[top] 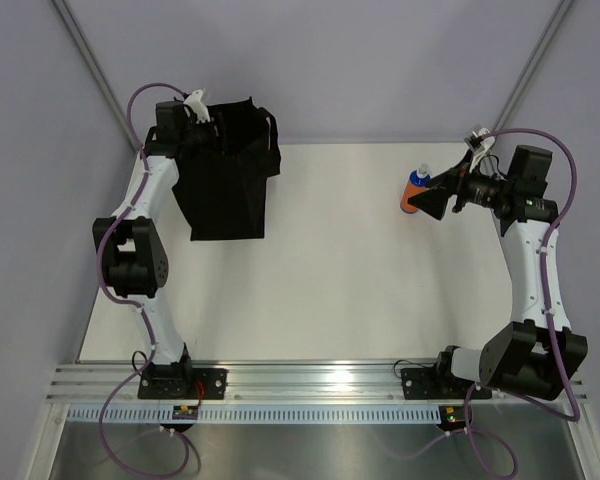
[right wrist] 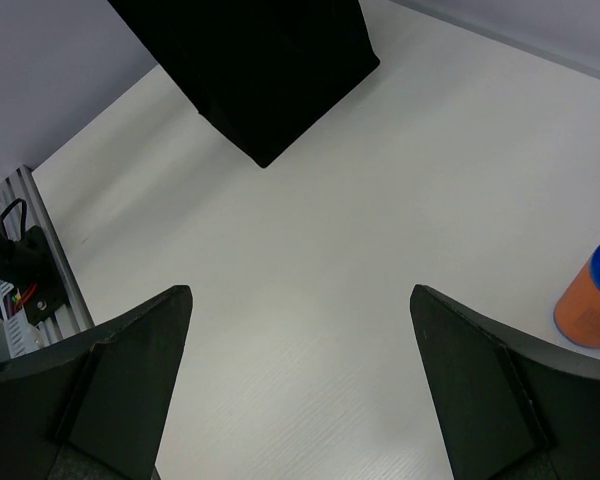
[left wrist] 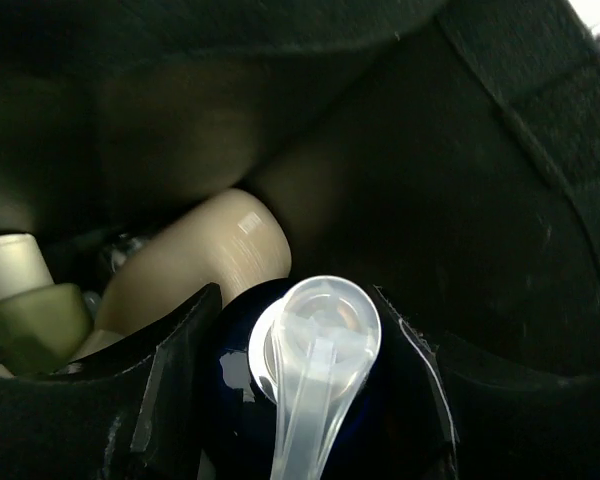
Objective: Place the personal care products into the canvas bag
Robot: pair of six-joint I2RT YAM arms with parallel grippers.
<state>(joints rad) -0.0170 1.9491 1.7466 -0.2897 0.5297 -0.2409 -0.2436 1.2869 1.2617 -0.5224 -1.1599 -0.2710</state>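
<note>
Left gripper (left wrist: 292, 300) is down inside the black bag (left wrist: 500, 250). Its two fingers press on both sides of a bottle with a dark blue top (left wrist: 232, 372) and a clear lid. A big beige bottle (left wrist: 215, 260) lies just behind it. A green bottle (left wrist: 30, 325) with a cream cap is off to one side.

The right gripper (right wrist: 300, 290) hangs over the table (right wrist: 310, 230) with its fingers spread wide and nothing between them. An orange bottle (right wrist: 588, 305) with a blue top stands up near it, outside the gap, far from the bag.

The table is white. Pale grey walls (top: 330, 60) stand behind it, and a metal rail (top: 320, 380) runs along the near edge.
</note>
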